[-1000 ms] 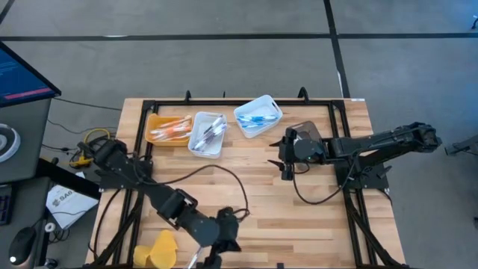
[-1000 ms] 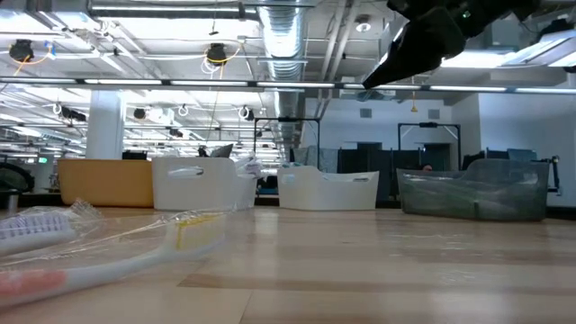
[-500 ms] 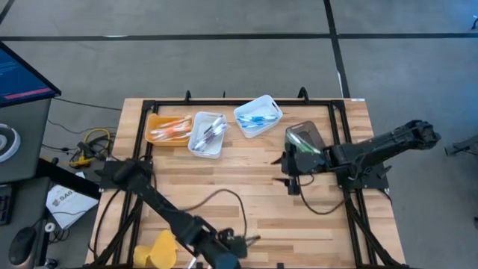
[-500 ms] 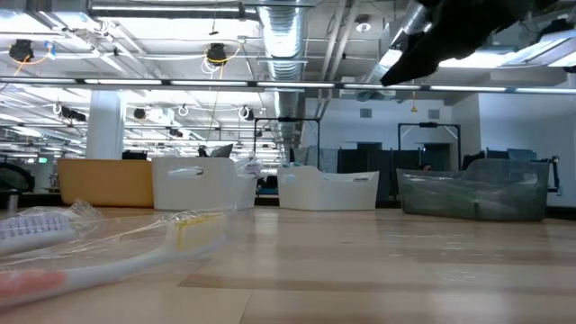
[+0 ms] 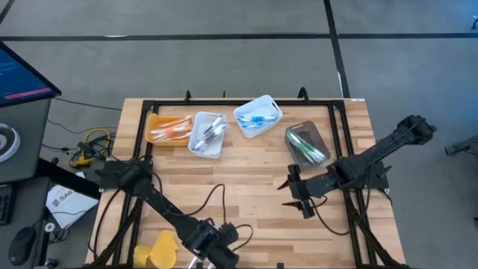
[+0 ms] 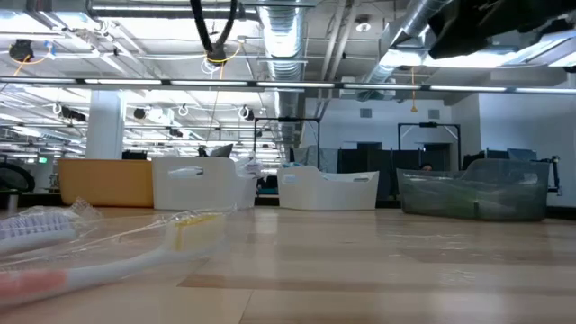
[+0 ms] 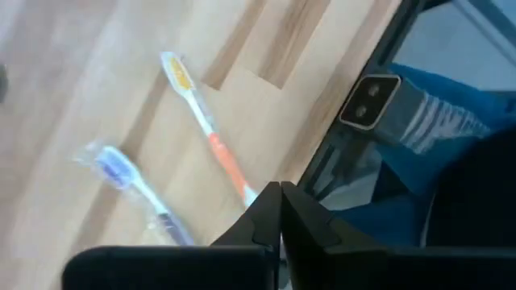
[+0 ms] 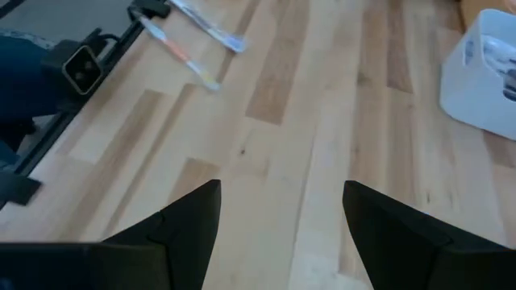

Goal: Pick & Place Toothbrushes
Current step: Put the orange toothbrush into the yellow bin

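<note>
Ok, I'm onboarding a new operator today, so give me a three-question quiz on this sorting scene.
1. How many bins sit on the table?
2. True or false: the right end effector holds a toothbrush.
3. The left end effector is: A) open B) shut

Key: 1. Four: orange bin, white bin, light bin, clear bin. 2. False; it is open and empty. 3. B.
</note>
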You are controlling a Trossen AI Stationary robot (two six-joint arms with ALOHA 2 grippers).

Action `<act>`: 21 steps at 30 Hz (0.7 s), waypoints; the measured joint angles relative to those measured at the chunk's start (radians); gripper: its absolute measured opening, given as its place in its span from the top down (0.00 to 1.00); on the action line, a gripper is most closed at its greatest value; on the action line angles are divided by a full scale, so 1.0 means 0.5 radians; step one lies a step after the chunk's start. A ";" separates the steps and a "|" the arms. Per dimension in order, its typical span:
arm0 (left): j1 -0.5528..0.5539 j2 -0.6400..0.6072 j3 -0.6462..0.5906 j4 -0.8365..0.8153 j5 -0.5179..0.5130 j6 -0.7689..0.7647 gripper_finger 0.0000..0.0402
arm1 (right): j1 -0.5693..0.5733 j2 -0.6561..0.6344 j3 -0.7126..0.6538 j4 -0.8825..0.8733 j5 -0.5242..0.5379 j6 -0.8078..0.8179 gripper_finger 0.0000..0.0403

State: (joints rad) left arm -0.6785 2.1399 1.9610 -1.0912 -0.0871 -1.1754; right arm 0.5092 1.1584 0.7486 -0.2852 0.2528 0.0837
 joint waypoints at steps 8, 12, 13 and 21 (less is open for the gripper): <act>0.018 0.132 -0.003 0.320 0.107 -0.118 1.00 | 0.108 0.000 -0.001 -0.010 0.005 0.009 0.37; 0.024 0.132 -0.003 0.322 0.122 -0.182 0.99 | 0.122 0.000 -0.001 -0.046 0.005 0.059 0.37; 0.025 0.127 -0.003 0.317 0.119 -0.170 0.99 | 0.122 0.000 -0.001 -0.051 0.005 0.061 0.37; 0.034 0.118 -0.019 0.349 0.164 -0.119 0.98 | 0.120 0.000 -0.001 -0.050 0.005 0.061 0.37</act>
State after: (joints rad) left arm -0.6612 2.1990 1.9515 -0.9168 -0.0050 -1.2348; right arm 0.5690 1.1584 0.7483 -0.3103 0.2554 0.1143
